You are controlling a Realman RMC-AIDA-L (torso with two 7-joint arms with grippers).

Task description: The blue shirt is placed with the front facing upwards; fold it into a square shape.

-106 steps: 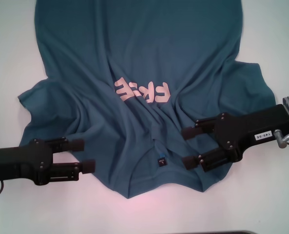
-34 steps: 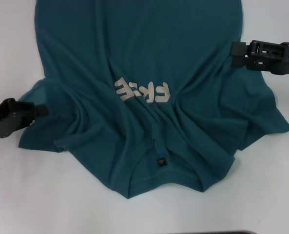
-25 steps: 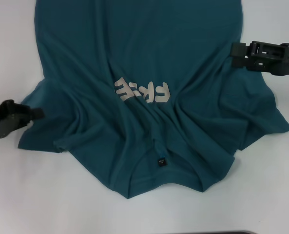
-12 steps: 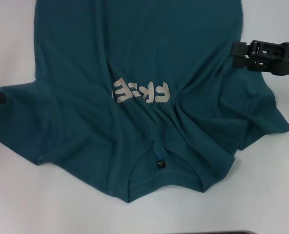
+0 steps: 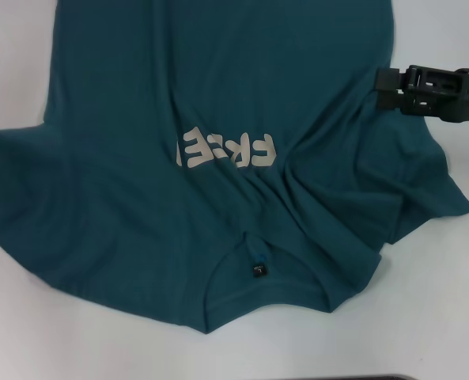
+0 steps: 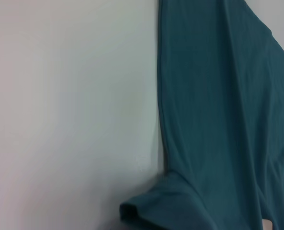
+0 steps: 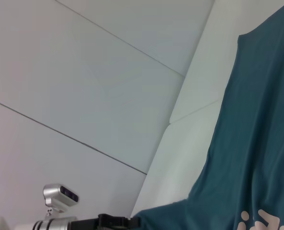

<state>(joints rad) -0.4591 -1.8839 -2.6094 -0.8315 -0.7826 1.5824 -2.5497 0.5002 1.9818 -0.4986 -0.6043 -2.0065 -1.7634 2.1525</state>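
Note:
The blue shirt [image 5: 218,95] lies front up on the white table, with pale letters [image 5: 226,150] on the chest and the neck label [image 5: 258,269] toward me. Its left sleeve is spread out flat to the head view's left edge. My left gripper is outside the head view. The right wrist view shows it far off as a black gripper [image 7: 136,222] at the sleeve's tip, shut on the cloth. The left wrist view shows the sleeve hem [image 6: 137,211] curled up off the table. My right gripper [image 5: 386,89] hovers open high over the shirt's right side seam, above the rumpled right sleeve [image 5: 424,190].
White table [image 5: 28,317] surrounds the shirt on the left, right and near sides. The table's front edge [image 5: 361,378] runs along the bottom. Pale wall panels [image 7: 84,72] and a silver arm part [image 7: 58,195] stand beyond the table.
The left gripper slid out of view to the left, drawing the bunched left sleeve flat and wide. The letters shifted slightly left. The right gripper rose and moved to the head view's upper right.

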